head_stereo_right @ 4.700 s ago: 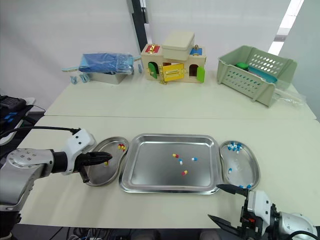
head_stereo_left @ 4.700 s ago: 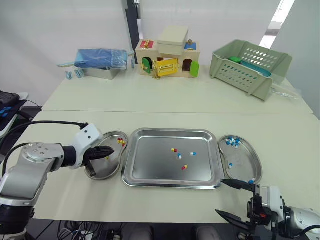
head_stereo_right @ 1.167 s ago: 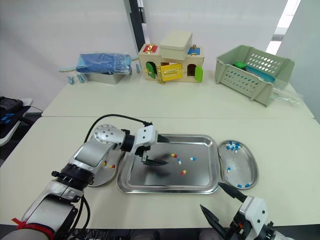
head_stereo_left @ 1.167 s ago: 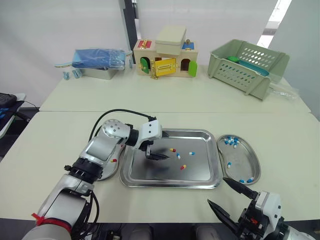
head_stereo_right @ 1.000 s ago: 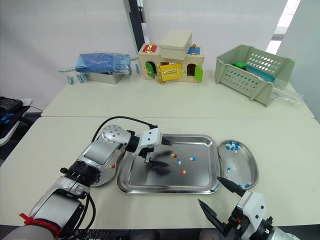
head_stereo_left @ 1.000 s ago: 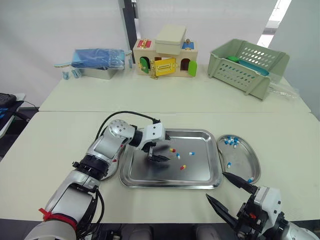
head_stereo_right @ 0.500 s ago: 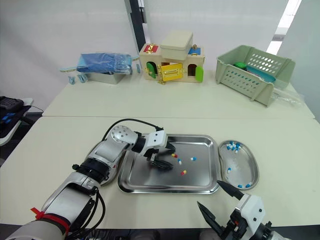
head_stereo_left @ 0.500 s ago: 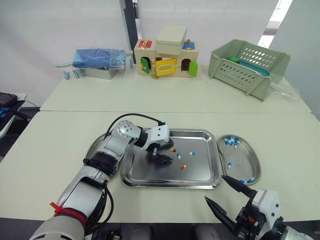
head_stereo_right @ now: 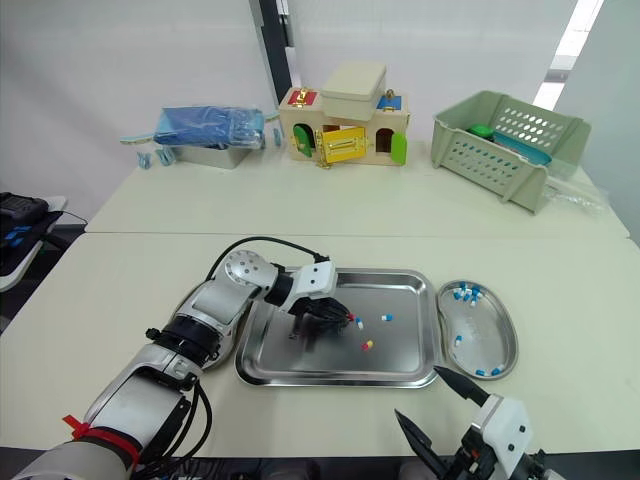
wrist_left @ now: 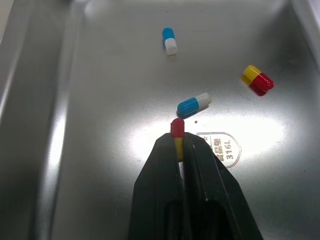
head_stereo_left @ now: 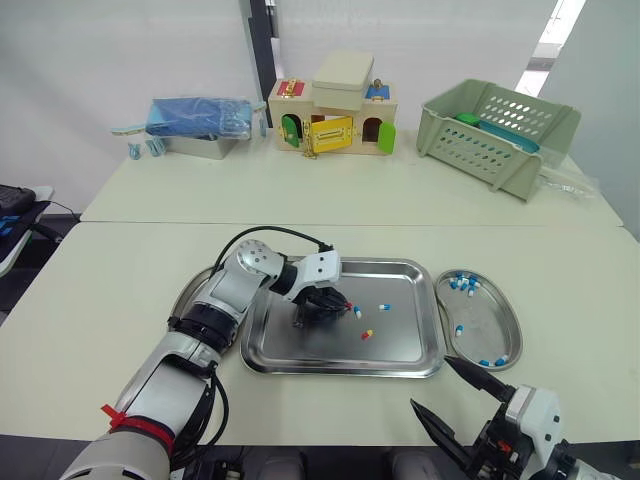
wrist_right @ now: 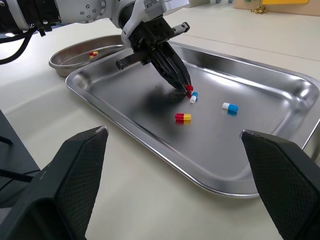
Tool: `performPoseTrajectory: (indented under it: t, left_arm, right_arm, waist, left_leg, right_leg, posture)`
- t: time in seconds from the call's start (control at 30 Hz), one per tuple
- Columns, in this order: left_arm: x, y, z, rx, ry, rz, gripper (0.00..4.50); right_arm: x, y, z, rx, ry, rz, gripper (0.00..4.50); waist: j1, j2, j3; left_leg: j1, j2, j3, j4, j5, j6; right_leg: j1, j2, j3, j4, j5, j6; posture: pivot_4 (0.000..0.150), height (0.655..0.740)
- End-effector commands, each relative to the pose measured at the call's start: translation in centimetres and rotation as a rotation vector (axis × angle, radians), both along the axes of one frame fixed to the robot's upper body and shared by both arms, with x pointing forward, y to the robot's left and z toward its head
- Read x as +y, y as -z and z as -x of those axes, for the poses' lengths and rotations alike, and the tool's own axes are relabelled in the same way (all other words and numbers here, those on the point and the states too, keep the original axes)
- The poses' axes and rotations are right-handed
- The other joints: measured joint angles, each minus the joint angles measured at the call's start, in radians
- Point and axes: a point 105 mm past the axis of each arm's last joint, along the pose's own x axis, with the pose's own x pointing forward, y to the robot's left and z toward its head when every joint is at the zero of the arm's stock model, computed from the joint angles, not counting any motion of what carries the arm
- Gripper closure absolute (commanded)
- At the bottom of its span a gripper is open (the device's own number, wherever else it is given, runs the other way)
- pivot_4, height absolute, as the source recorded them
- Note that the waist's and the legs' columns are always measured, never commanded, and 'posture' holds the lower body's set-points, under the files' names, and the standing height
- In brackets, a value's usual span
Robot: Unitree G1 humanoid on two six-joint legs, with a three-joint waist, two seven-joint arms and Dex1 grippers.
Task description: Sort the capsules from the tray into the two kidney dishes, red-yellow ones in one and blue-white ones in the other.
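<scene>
Head cam: job looks mostly done. The right dish [head_stereo_left: 487, 330], just beside the tray [head_stereo_left: 340, 371], has several blue-white caps [head_stereo_left: 461, 284] in it. The L arm reaches across the left dish [head_stereo_left: 190, 292] to mid-tray, wrist bent down, L gripper [head_stereo_left: 341, 303] tip-down at the tray floor. The R gripper [head_stereo_left: 432, 384] hangs low off the tray's near R corner, fingers spread wide, nothing in them. L wrist cam: the fingers are all but together, nipping a red-yellow capsule [wrist_left: 177, 131] by its yellow end, red end poking out; can't tell if it's off the floor yet. A blue-white capsule [wrist_left: 194, 104] lies just beside it, a second blue-white one [wrist_left: 169, 40] and a loose red-yellow one [wrist_left: 257, 80] lie further off. R wrist cam: the left dish holds a few red-yellow caps [wrist_right: 93, 53]. Left to do, I'd say: drop the nipped one, then 1 red-yellow and 2 blue-white.
</scene>
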Motion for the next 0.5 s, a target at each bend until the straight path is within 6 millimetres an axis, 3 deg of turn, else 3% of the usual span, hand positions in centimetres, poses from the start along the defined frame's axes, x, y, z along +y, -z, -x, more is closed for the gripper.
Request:
performPoseTrajectory:
  t: [0.03,0.3,0.37,0.5]
  left_arm:
    - [-0.1,0.0,0.3,-0.002,0.001,0.003,4.49]
    - [1.5,-3.5,0.8,-0.018,-0.072,0.095,4.49]
    - [2.6,-4.4,1.2,-0.021,-0.111,0.109,4.49]
    - [7.5,-6.6,2.2,-0.045,-0.311,0.121,4.49]
  right_arm:
    - [-0.1,-0.4,0.3,-0.025,-0.016,0.003,0.00]
    - [0.5,-0.5,0.7,-0.029,-0.104,0.012,0.00]
    - [0.6,-0.7,0.7,-0.032,-0.136,0.021,0.00]
    - [0.4,-0.9,0.1,-0.033,-0.252,0.060,0.00]
  waist:
    - [0.000,0.000,0.000]
    - [-0.003,0.000,0.000]
    - [-0.005,0.000,0.000]
    - [-0.013,0.000,0.000]
  left_leg:
    - [0.000,0.000,0.000,0.000,0.000,0.000]
    - [0.000,0.000,0.000,0.000,0.000,0.000]
    - [0.000,0.000,0.000,0.000,0.000,0.000]
    - [0.000,0.000,-0.001,0.000,0.000,0.000]
  right_leg:
    - [0.000,0.000,0.000,0.000,0.000,0.000]
    - [0.000,0.000,0.000,0.000,0.000,0.000]
    - [0.000,0.000,0.000,0.000,0.000,0.000]
    - [0.000,0.000,0.000,0.000,0.000,0.000]
  posture:
    - [0.150,0.7400]
    - [0.150,0.7400]
    - [0.150,0.7400]
    - [0.150,0.7400]
